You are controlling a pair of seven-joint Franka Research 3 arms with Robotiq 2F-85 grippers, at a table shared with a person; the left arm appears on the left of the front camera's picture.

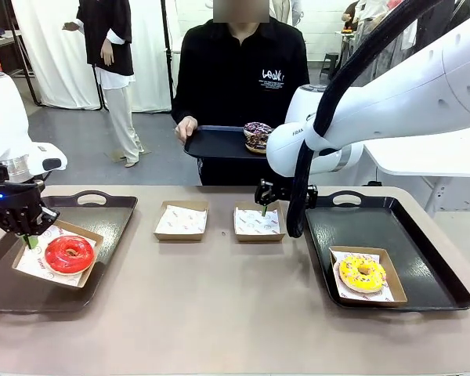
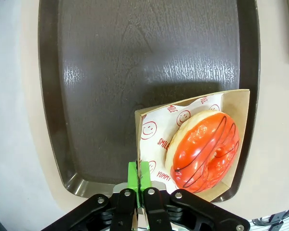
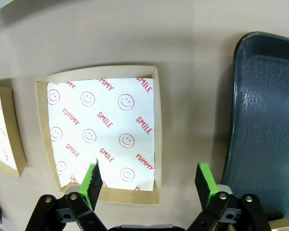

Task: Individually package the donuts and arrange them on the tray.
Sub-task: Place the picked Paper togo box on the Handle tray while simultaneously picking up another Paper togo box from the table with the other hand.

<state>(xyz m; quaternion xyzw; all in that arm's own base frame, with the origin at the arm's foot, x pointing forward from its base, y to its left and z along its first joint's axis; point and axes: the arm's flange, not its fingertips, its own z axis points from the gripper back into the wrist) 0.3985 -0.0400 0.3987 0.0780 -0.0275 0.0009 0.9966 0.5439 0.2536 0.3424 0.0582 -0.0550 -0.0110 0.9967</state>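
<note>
The red donut (image 2: 204, 151) is seated on smiley-print paper in box A (image 2: 237, 102), which is set on the L tray (image 2: 135, 72), by the tray's edge nearest the wrist cam. The L claw (image 2: 139, 175) is clamped on box A's rim midway along one side, pads pressed together w/ the cardboard wall pinched btwn them. The donut itself is not touched.

The R claw (image 3: 149, 182) is held wide, w/ nothing btwn the pads, above box B (image 3: 103, 122), an empty lined box on the bench (image 3: 135, 33). One finger is seen over the liner, the other over bare bench btwn box B and the R tray (image 3: 269, 120). Box C (image 1: 181, 221), also empty, is placed near box B on its L in the front view.

The yellow donut (image 1: 362, 273) w/ sprinkles is sat in box D (image 1: 395, 283) on the R tray, toward its near L corner.

At the far side a dark tray (image 1: 211, 145) is held by a person, one hand (image 1: 186, 128) on its edge. The purple donut (image 1: 258, 128) and choc donut (image 1: 256, 144) are carried on it, touching. Whether they are stacked can't be told.
</note>
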